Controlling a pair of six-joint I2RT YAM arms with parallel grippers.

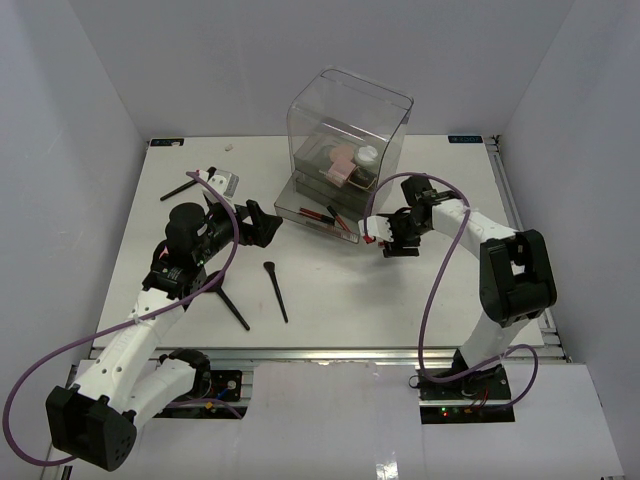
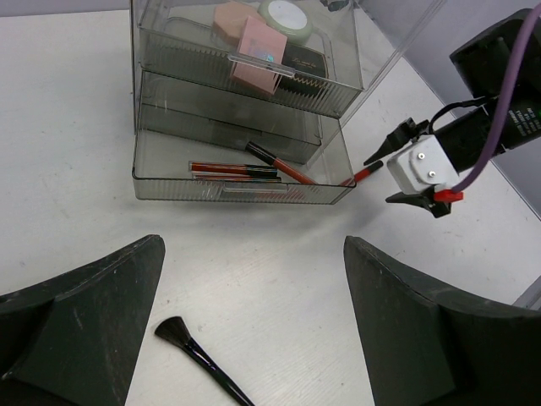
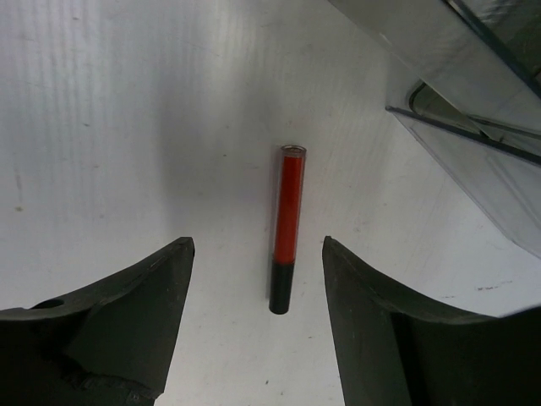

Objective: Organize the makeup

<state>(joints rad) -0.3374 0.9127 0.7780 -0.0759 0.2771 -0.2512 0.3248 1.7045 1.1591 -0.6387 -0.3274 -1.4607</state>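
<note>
A thin red-and-black stick (image 3: 287, 228) lies on the white table by the corner of the pulled-out lower drawer (image 2: 169, 190). My right gripper (image 3: 258, 245) is open around the stick, both fingers clear of it. Three similar sticks (image 2: 232, 172) lie in that drawer. The upper drawer (image 2: 254, 80) holds pink compacts (image 2: 258, 52), a black compact and a white round jar (image 2: 286, 15). My left gripper (image 2: 254, 245) hangs wide open and empty over the table, facing the drawers. A black brush (image 2: 194, 351) lies just below its left finger.
The tall clear box (image 1: 350, 130) stands at the back centre. Another black brush (image 1: 231, 306) lies by the left arm, a third brush (image 1: 180, 188) at the back left. A tiny pale item (image 1: 231, 145) sits near the back edge.
</note>
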